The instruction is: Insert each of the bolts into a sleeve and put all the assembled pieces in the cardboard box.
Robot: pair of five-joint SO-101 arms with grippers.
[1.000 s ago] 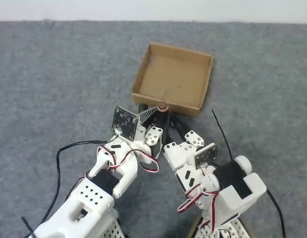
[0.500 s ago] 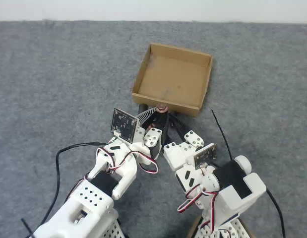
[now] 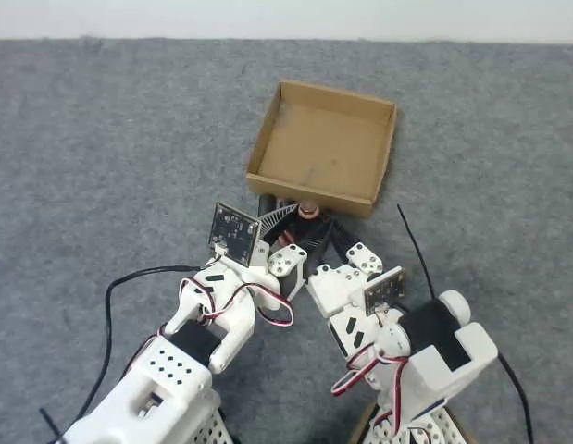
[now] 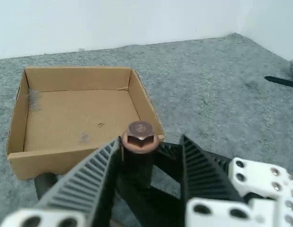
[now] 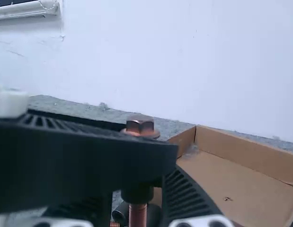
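Observation:
A copper bolt (image 3: 307,211) stands head up in a black sleeve (image 4: 137,165), just in front of the near wall of the cardboard box (image 3: 309,190). In the left wrist view the bolt head (image 4: 140,137) sits on top of the sleeve. My left gripper (image 4: 151,144) is open around the sleeve from one side. My right gripper (image 3: 317,228) comes in from the other side and is shut on the sleeve. In the right wrist view the copper shaft (image 5: 137,215) sticks out below the sleeve. The box (image 4: 66,161) holds no pieces.
A dark cylinder (image 3: 266,201), apparently another sleeve, lies on the grey carpet by the box's near left corner and also appears in the left wrist view (image 4: 44,182). Black cables trail beside both arm bases. Open carpet lies left and right.
The bolt and my left gripper have drawn back slightly from the box's near wall, toward the arm bases.

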